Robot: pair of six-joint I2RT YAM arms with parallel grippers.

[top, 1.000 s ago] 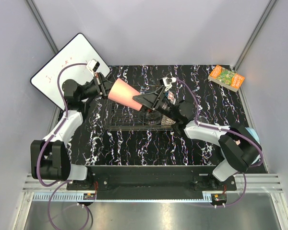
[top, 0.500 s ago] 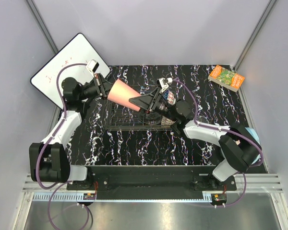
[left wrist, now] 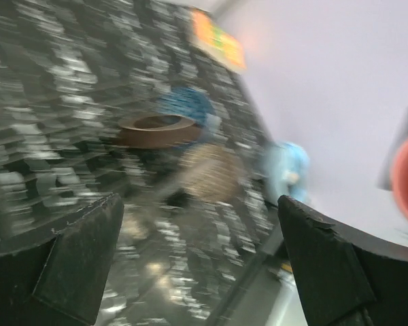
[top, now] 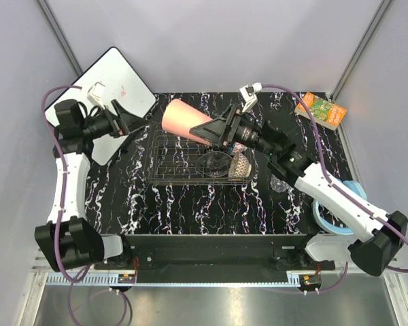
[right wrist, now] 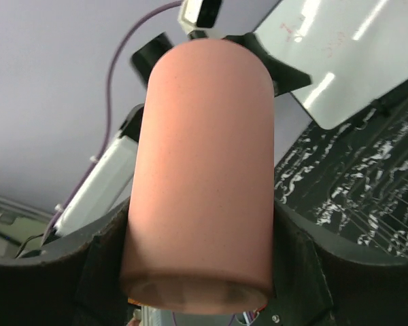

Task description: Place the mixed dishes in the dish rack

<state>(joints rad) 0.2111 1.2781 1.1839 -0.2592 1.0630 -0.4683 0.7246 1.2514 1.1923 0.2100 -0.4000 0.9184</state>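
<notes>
Our right arm stretches out across the table, its gripper clamped on the cup, held tilted in the air over the rack's far edge. Our left arm is bent high, its gripper over the white board, fingers spread around nothing. The board's red scribbles are too small to read.

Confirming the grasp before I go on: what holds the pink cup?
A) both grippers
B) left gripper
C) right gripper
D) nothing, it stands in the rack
C: the right gripper is clamped on the pink cup; the left gripper is open, apart from it, by the white board.
</notes>
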